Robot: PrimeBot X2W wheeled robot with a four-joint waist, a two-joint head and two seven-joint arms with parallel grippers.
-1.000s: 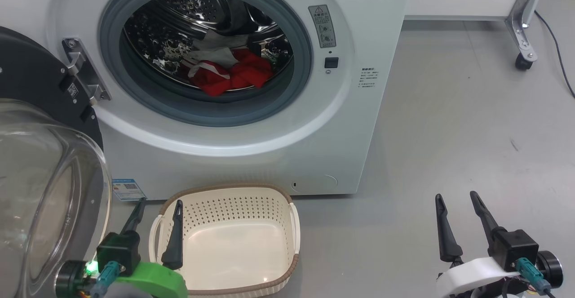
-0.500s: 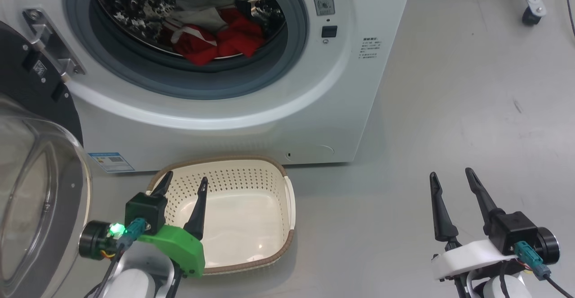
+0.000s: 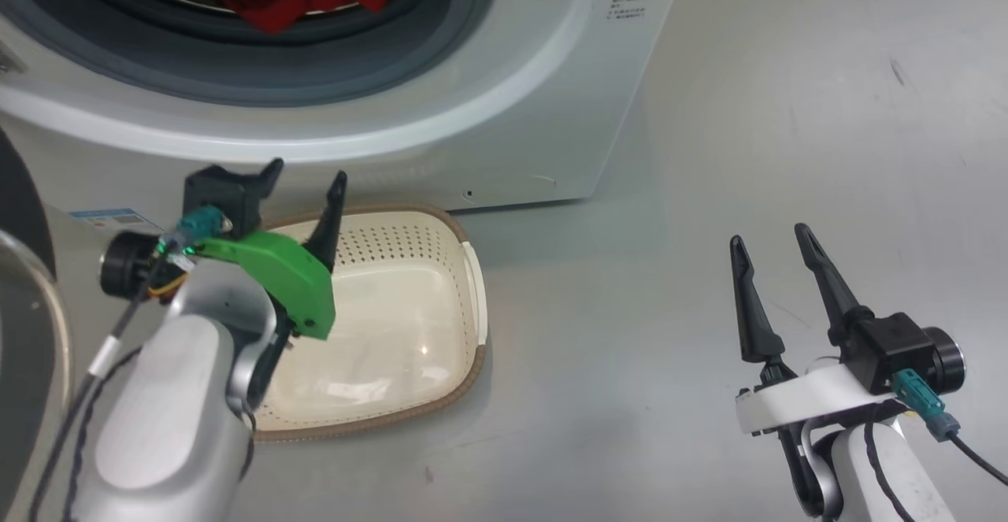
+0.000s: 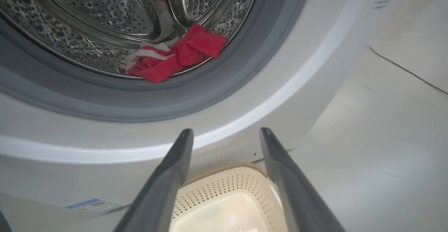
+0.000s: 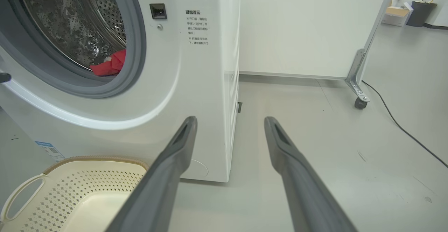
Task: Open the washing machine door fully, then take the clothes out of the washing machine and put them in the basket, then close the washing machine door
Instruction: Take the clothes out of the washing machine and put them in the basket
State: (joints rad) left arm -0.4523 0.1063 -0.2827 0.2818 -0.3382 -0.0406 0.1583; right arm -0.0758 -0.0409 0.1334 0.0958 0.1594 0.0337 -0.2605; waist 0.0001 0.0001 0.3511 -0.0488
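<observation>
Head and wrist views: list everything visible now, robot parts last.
washing machine: one, white, ahead on floor.
washing machine door: one, black rim, clear glass, open at left.
clothes: count unclear, red with white, in drum.
basket: one, cream, brown rim, floor before machine.
sticker: one, blue, machine's lower front.
caster: one, black, right of machine.
cable: one, black, floor near caster.
left end effector: one, dark fingers, open, above basket.
right end effector: one, dark fingers, open, over floor.

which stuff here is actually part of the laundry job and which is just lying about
Job: washing machine, open door, red clothes, basket.
Lying about: wheeled frame, floor cable, dark bin, cardboard box.
</observation>
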